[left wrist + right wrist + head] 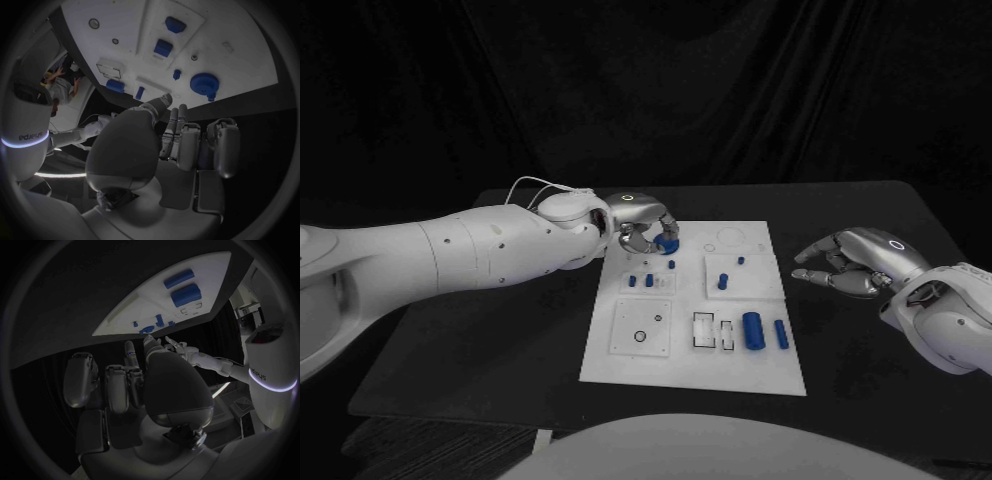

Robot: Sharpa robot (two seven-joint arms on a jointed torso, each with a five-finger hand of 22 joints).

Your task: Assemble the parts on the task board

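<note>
At the far left corner of the task board (620, 362), a round blue part (668, 244) sits near the left hand (640, 228). Off the board's right edge, the right hand (845, 266) hovers above the black worktop (502, 340), fingers curled, holding nothing.

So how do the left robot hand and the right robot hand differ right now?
The left robot hand reaches over the far end of the task board, its fingers at a round blue part; the right robot hand hangs off the board's right side, fingers curled, holding nothing. Both are silver on white arms.
</note>
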